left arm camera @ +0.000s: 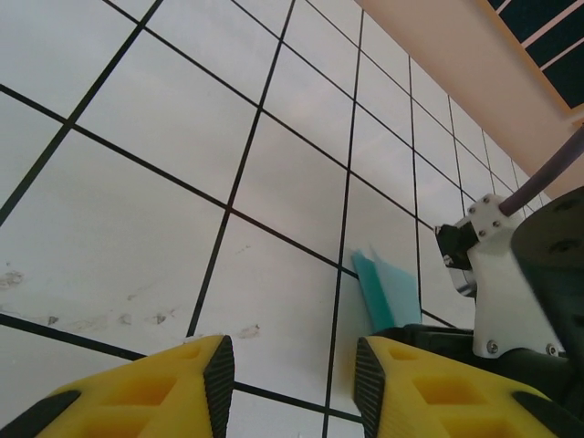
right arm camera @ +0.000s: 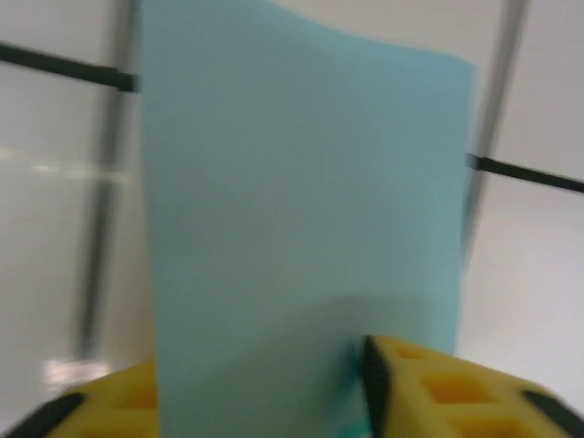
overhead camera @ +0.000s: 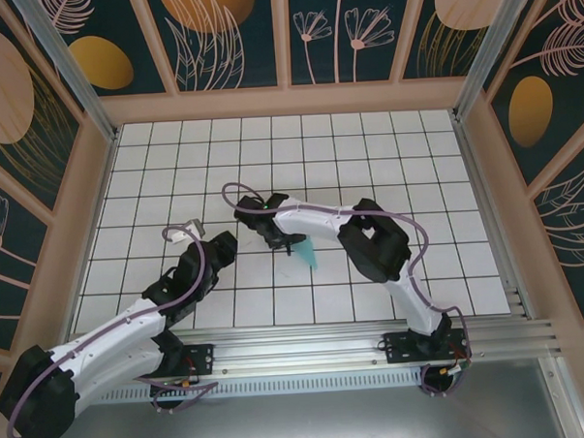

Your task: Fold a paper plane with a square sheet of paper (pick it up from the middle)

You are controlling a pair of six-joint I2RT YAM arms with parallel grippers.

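The paper plane (overhead camera: 306,253), a narrow folded piece of light-turquoise paper, stands on the white grid tiles near the table's middle. My right gripper (overhead camera: 288,243) points down at its left end. In the right wrist view the paper (right arm camera: 301,210) stands up between the gripper's (right arm camera: 260,392) yellow fingers. They are spread apart, and the paper hides only the inner edge of the left one. My left gripper (overhead camera: 223,245) hovers about one tile to the left. It is open over bare tile (left arm camera: 294,383), with the paper (left arm camera: 388,292) ahead to its right.
The tiled floor (overhead camera: 289,142) is walled by wooden-framed patterned panels on the back and both sides. The right arm's white wrist (left arm camera: 506,283) sits close to the right of my left fingers. An aluminium rail (overhead camera: 307,344) runs along the near edge.
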